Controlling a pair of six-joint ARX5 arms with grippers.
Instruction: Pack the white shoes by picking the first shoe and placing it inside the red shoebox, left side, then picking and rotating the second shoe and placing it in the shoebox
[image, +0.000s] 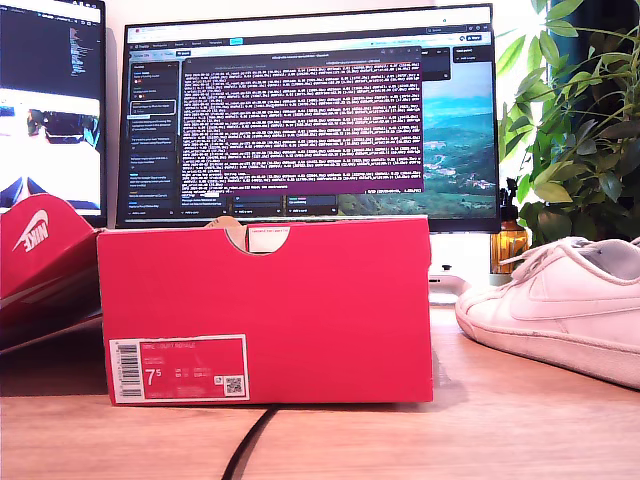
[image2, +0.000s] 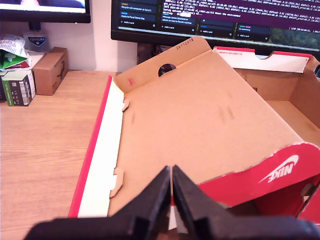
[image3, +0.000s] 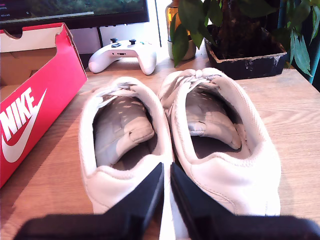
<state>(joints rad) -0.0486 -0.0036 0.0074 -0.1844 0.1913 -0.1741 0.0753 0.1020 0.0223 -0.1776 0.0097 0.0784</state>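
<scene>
The red shoebox (image: 265, 300) stands open in the middle of the exterior view, notch and 7.5 label facing the camera. One white shoe (image: 560, 310) lies at the exterior view's right. The second wrist view shows both white shoes side by side, heels nearest: one shoe (image3: 107, 185) and the other (image3: 235, 175), beside the shoebox (image3: 35, 95). My second gripper (image3: 166, 170) is shut and empty, just over the gap between the heels. My first gripper (image2: 171, 172) is shut and empty above the open lid's cardboard inside (image2: 200, 115), with the shoebox (image2: 260, 59) beyond. Neither arm shows in the exterior view.
The red lid with a white swoosh (image: 40, 250) leans at the exterior view's left. Behind stand monitors (image: 310, 110), a potted plant (image3: 240, 55), an amber bottle (image: 507, 245) and a white game controller (image3: 122, 52). Small boxes (image2: 50, 70) sit beside the lid. A black cable (image: 245, 450) runs forward.
</scene>
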